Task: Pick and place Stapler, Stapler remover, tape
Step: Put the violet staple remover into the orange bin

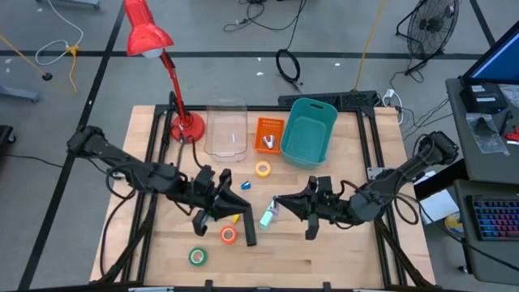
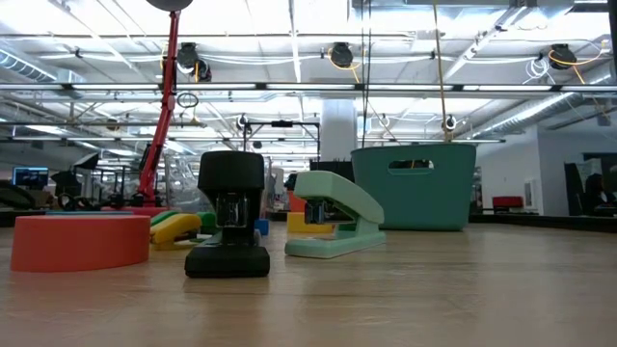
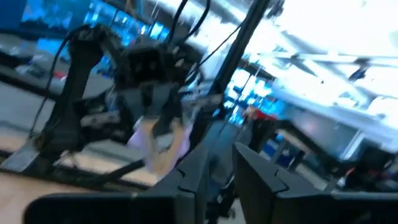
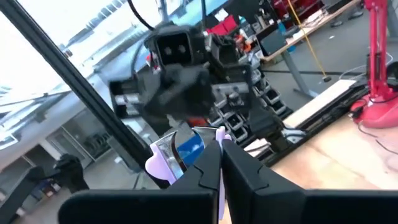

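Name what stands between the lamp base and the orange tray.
A clear plastic box stands between the lamp base and the orange tray; the high view shows it.

Overall light: bright, even, from overhead; ceiling strips (image 2: 289, 39) show in the low view.
Shadows: soft and short on the table (image 1: 324, 251) in the high view.
Glare: ceiling blows out to white in the left wrist view; pale, washed sky-like patch in the right wrist view.
Blur: left wrist view is heavily smeared; right wrist view is smeared around the far arm.
Focus: low view sharp on the black stapler (image 2: 229, 226), nearest tabletop soft.
Lamp: red lamp (image 1: 146, 32), whether lit cannot be told.
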